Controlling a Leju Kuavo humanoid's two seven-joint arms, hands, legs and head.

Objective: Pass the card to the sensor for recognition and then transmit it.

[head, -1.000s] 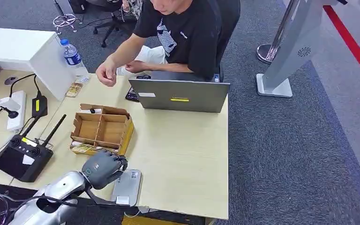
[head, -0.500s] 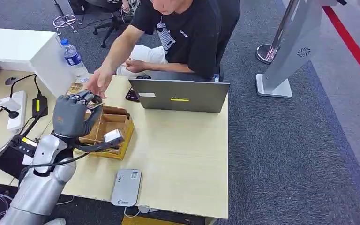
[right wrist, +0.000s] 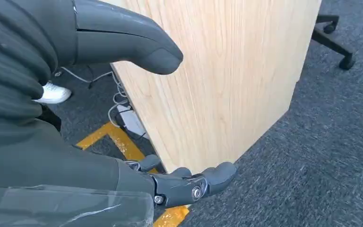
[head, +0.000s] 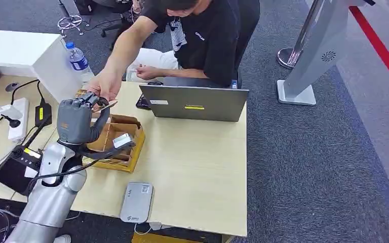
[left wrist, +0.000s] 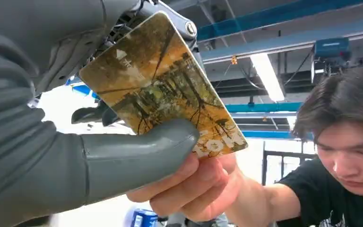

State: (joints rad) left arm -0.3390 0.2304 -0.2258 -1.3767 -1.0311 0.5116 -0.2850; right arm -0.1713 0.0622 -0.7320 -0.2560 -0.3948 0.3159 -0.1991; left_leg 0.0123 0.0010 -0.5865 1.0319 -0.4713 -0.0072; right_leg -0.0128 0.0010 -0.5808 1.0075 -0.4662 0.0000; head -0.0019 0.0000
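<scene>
Card pinched in my left hand, the person's hand already on its far end.

My left hand [head: 75, 120] is raised over the worktop [head: 197, 152] with the card [left wrist: 163, 90] pinched between thumb and fingers [left wrist: 137, 153]; its long axis runs out past my thumb toward the person's hand [left wrist: 194, 187], which touches that free end. I judge that what is left is to let go along that axis. The sensor [head: 137, 202] lies flat near the worktop's front edge, well apart from the card. My right hand [right wrist: 123, 118] hangs beside the worktop, fingers spread, holding nothing.
</scene>
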